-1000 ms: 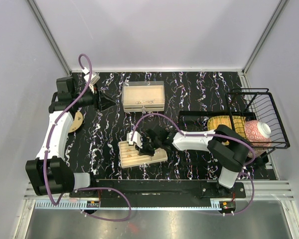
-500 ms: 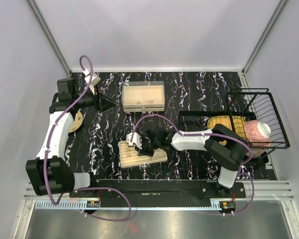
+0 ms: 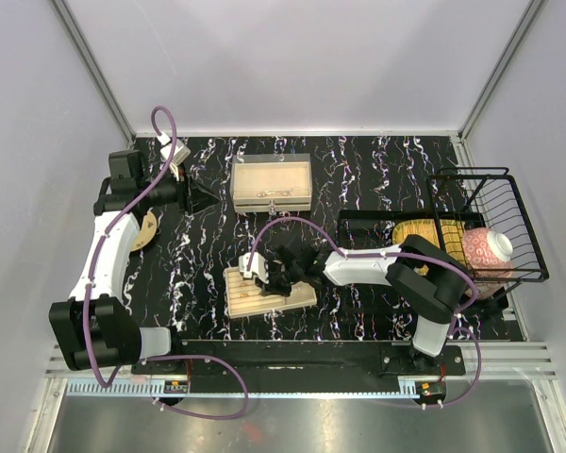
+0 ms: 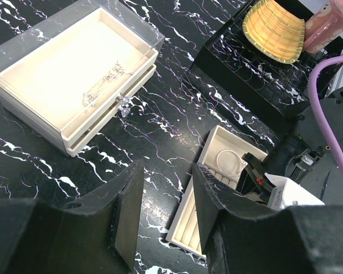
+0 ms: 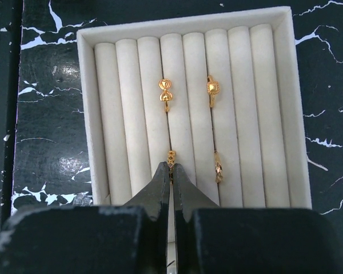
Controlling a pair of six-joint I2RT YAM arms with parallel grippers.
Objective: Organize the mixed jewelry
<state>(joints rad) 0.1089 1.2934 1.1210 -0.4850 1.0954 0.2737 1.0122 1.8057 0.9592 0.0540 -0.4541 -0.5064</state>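
Note:
The beige ring tray (image 5: 88,114) lies under my right gripper (image 5: 171,169), which is shut on a small gold ring (image 5: 171,156) in a slot between the rolls. Three more gold rings sit in the slots: one (image 5: 166,95), a second (image 5: 212,90) and a third (image 5: 218,166). In the top view my right gripper (image 3: 264,275) is over this tray (image 3: 241,297). My left gripper (image 4: 167,171) is open and empty above the table, left of the clear-lidded beige box (image 4: 51,68) that holds thin chain strands (image 4: 103,85). A thin hoop (image 4: 231,162) lies in the tray's square compartment.
A black wire basket (image 3: 509,203) at the right holds a pink cup (image 3: 488,249). A yellow ribbed bowl (image 3: 420,231) sits on the black rack (image 3: 358,219). A round tan disc (image 3: 147,229) lies by the left arm. The lidded box (image 3: 272,184) stands at the back centre.
My right gripper has barely moved over the ring tray. The left arm has barely moved.

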